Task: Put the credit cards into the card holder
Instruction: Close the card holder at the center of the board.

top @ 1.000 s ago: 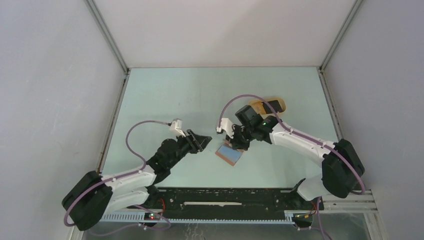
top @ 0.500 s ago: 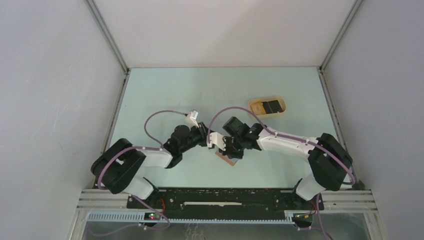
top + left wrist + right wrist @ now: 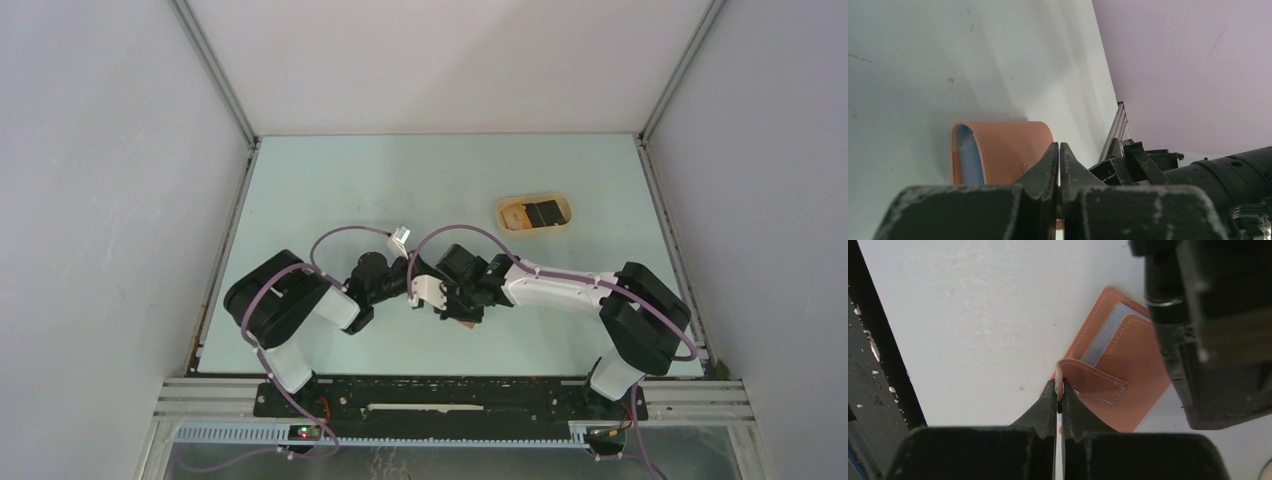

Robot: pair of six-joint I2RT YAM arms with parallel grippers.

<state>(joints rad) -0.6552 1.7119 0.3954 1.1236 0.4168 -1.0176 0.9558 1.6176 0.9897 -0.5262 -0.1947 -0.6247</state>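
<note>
Right wrist view: we see the right gripper [image 3: 1058,390] clamped on the stitched strap of the reddish-brown leather card holder [image 3: 1118,385], which lies flat near the middle of the desk's [image 3: 330,190] near edge. Beside it the left gripper [image 3: 1058,150] has its fingers pressed together. A dark, flat credit card [image 3: 546,213] rests in the tan oval tray [image 3: 535,196] toward the far right corner.

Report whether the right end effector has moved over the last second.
Yes. The right end effector moved down and a little nearer the bases, away from the tan tray.
</note>
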